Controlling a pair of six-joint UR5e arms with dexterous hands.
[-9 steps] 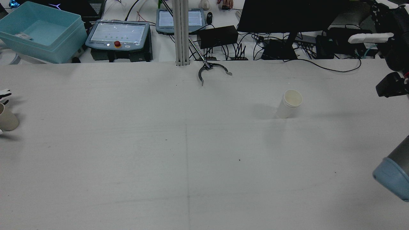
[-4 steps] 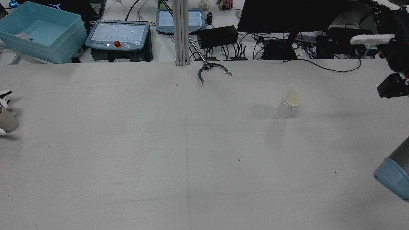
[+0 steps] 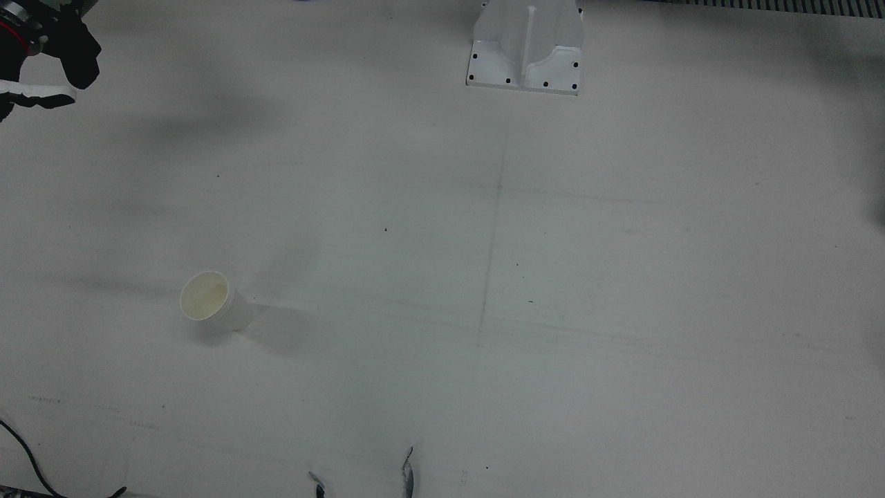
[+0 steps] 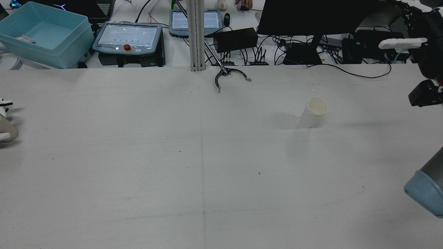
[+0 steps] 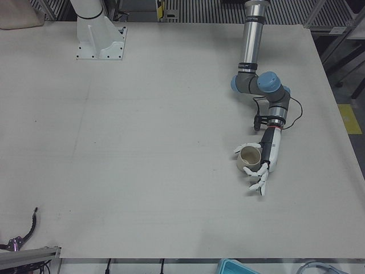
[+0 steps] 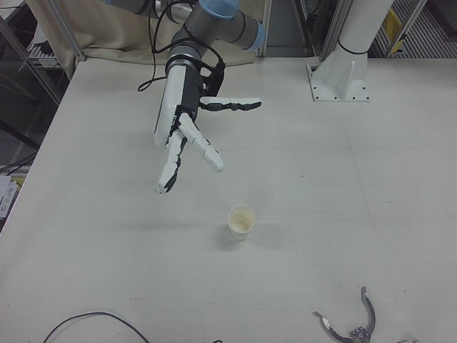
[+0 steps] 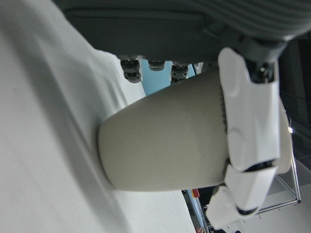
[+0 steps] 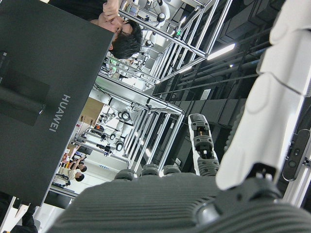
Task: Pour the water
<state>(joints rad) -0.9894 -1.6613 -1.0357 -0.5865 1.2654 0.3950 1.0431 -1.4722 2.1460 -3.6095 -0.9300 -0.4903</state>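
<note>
Both arms are showing silver tubes with pale blue joint caps and black cables trailing along them. Each robot hand, left [image 5: 261,165] and right [image 6: 187,136], is wearing white shells over black joints, with a ribbed grey palm.

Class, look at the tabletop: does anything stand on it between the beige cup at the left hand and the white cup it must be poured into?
Nothing visible does. The beige cup sits at the left hand; the table between it and the white cup is bare. The right hand hovers open, off to one side.
</note>
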